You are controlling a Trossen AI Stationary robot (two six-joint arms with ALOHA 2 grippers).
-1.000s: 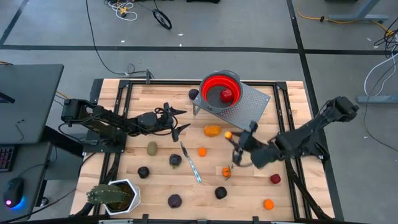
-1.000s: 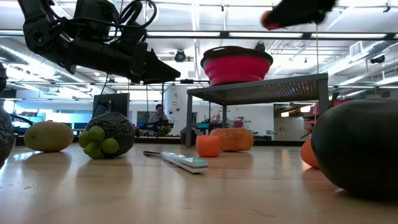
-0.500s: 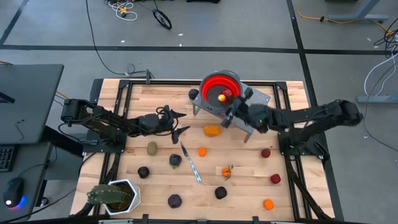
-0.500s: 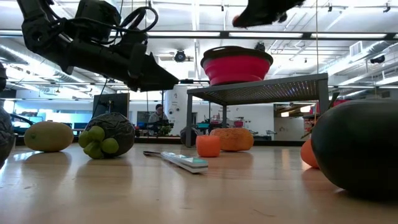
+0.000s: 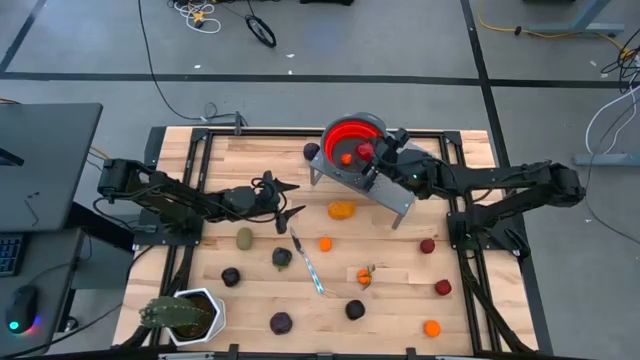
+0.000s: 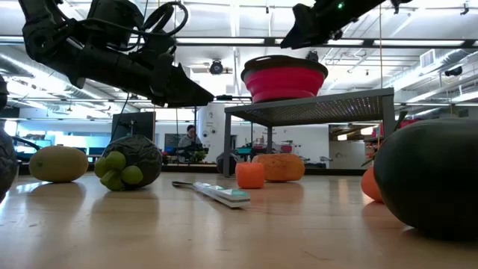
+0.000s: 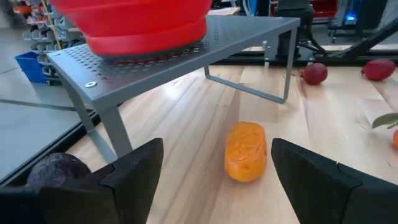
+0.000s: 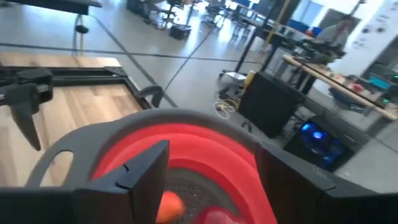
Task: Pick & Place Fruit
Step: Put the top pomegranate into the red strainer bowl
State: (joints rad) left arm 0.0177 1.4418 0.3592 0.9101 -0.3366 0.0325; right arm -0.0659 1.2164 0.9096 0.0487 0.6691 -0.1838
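Two fruits lie in the red bowl (image 5: pixel 335 131) on the perforated metal stand (image 5: pixel 397 196): a small orange one (image 5: pixel 347 157) and a red one (image 5: pixel 365 150). My right gripper (image 5: pixel 374 158) hovers open over the bowl's right rim, holding nothing; in its wrist view the orange fruit (image 8: pixel 168 205) lies below the fingers. My left gripper (image 5: pixel 290 200) stands open and level at table centre-left, pointing at an oblong orange fruit (image 7: pixel 245 151) that rests on the table. Several more fruits are scattered on the wood.
A knife (image 5: pixel 307 262) lies at mid-table. A potted plant (image 5: pixel 180 315) stands at the near left corner. A dark purple fruit (image 5: pixel 311 151) sits left of the stand. Red fruits (image 5: pixel 428 245), (image 5: pixel 442 288) and an orange one (image 5: pixel 431 327) lie near right.
My right gripper has risen from mid-table and swung toward the far edge, carrying a small orange fruit over the red bowl. It has opened and let go; the fruit now lies in the bowl beside the red one.
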